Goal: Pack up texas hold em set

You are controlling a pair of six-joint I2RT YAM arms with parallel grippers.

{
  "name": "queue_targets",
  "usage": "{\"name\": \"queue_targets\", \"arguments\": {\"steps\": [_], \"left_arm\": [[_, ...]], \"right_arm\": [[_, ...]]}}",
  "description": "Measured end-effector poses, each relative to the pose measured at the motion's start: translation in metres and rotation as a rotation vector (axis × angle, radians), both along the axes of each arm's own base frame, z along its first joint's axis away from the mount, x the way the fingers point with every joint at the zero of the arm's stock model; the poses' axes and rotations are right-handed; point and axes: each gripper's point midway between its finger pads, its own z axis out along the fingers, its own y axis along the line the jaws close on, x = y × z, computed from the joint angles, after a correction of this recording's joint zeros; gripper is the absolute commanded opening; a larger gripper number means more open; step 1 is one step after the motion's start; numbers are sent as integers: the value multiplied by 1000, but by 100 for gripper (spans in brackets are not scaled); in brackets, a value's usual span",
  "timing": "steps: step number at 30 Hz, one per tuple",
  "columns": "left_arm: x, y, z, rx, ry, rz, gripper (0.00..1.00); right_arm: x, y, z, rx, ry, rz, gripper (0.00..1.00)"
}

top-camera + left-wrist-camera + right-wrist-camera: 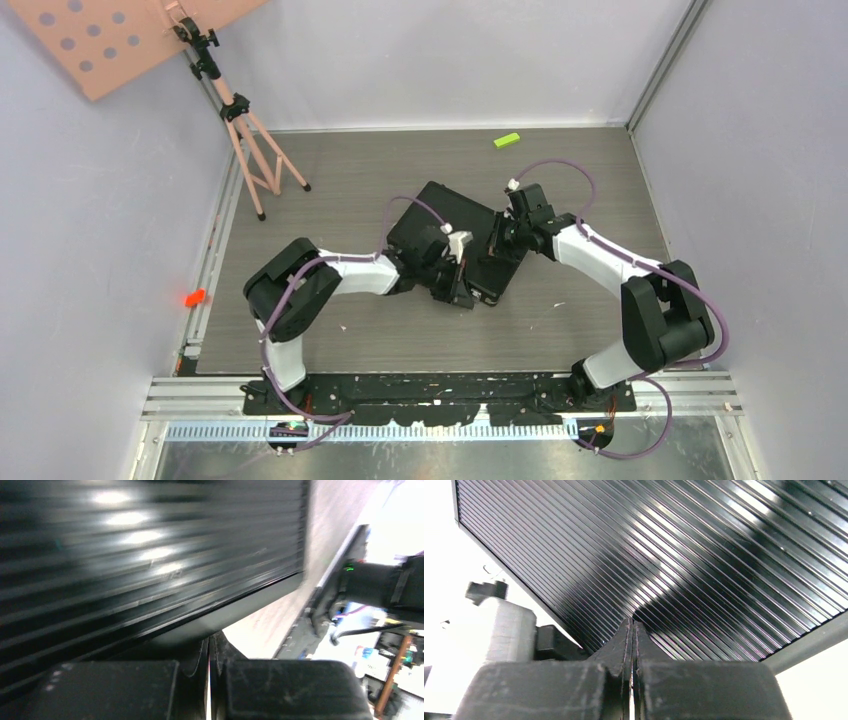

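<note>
Briefcase (440, 210) lies shut on counter (350, 180) between left jaws and right jaws. Both are pinched together, empty, tips at its ribbed shell.

The briefcase (674, 555) is glossy ribbed black, the table (400, 340) matt wood-grain

— Where does the briefcase (440, 215) sit?
— Closed and flat on the middle of the table (380, 340), turned at an angle to its edges
— And the arms?
— The left gripper (209, 649) is at the briefcase's near edge, and the right gripper (631, 630) is at its right side, over the lid
— Anything else?
— A tripod (262, 165) stands at the far left corner under a perforated board (100, 40). A small block (507, 140) lies behind the briefcase by the far edge, and a small piece (195, 297) lies off the table's left edge
</note>
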Motion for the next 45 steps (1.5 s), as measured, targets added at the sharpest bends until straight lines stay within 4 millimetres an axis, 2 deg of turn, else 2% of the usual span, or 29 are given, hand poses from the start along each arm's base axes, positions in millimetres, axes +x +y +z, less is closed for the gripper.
{"name": "queue_targets", "arguments": {"steps": [2, 4, 9, 14, 16, 19, 21, 24, 27, 31, 35, 45], "left_arm": [[-4, 6, -17, 56, -15, 27, 0], [-9, 8, -25, 90, -43, 43, 0], [4, 11, -24, 102, -118, 112, 0], [4, 43, -20, 163, -178, 188, 0], [6, 58, -9, 189, -203, 211, 0], [23, 78, 20, 196, -252, 272, 0], [45, 97, 43, 207, -278, 341, 0], [77, 125, 68, 236, -307, 452, 0], [99, 153, 76, 297, -315, 546, 0], [102, 175, 64, 368, -281, 580, 0], [104, 179, 39, 418, -230, 572, 0], [91, 189, -25, 504, -104, 538, 0]], "right_arm": [[0, -1, 0, -1, -6, -5, 0], [1, -1, 0, -1, -12, -8, 0], [1, -2, 0, -2, -17, -13, 0], [1, -2, 2, 0, -28, -15, 0], [0, -3, 2, -2, -36, -18, 0], [-2, -6, 2, -9, -40, -23, 0], [-2, -6, 2, -10, -41, -25, 0], [-2, -6, 2, -10, -41, -25, 0], [-2, -6, 2, -10, -40, -25, 1], [-2, -6, 2, -10, -40, -24, 0], [-2, -6, 2, -10, -40, -24, 0], [-2, -6, 2, -10, -40, -24, 0]]}}
